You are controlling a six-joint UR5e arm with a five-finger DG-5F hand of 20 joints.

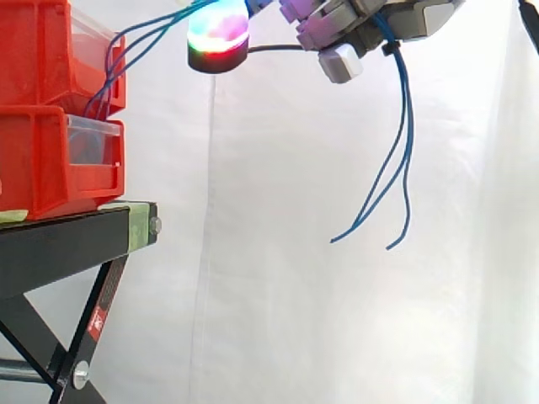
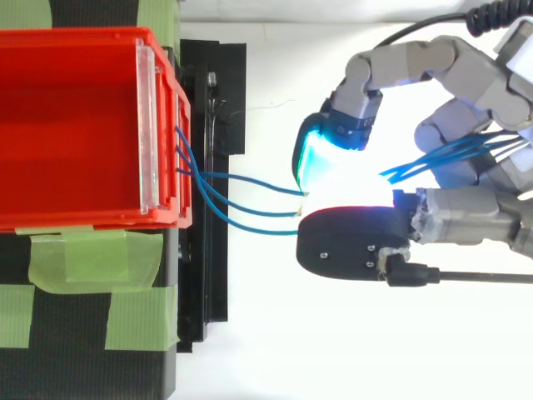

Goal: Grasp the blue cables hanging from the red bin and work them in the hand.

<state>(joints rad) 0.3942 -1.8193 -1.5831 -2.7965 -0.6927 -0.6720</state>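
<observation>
- While the hand (image 1: 370, 21) sits high in the side view, its fingers are curled tight on the blue cables (image 1: 410, 135). These climb from the lower red bin into the grip, and their tails hang loose on the far side.
- The climbing stretch has only a gentle curve, so I judge slack to be short. Pulling further away could drag the cables out of the bin or shift the bin on the stand (image 1: 67, 244).
- The tails dangle free before the curtain (image 1: 295, 252), with open room below and to the right. They could catch on the fingers as the hand works them.
- Seen from above, three blue cables (image 2: 250, 179) leave the front of the red bin (image 2: 75, 37) and meet between the glowing pads (image 2: 321, 158), pinched there.
- They enter the pinch spread apart, so one could slip free if the grip eases.
- Bare room lies between the bin and the hand (image 2: 466, 215). The bin's front edge is the nearest thing to strike.
</observation>
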